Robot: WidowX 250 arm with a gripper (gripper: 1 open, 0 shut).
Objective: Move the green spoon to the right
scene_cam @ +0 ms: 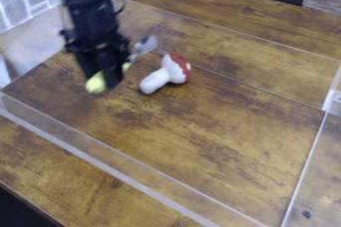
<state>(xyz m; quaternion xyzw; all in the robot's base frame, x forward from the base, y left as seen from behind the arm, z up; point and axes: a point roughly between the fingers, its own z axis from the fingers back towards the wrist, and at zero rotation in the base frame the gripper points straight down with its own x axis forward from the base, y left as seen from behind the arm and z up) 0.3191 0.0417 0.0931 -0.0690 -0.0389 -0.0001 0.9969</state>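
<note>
The gripper (99, 70) is clamped on the green spoon (112, 69), lifted at the left; swinging right too low could hit the mushroom toy (164, 73).

This looks like a robot test bench in a lab rather than a home. A dark wood-plank worktop (226, 121) is fenced by low clear plastic walls (127, 176) forming a shallow pen. A black robot arm (91, 17) reaches down into the pen, where a toy mushroom (166, 72) lies like a practice prop.
</note>
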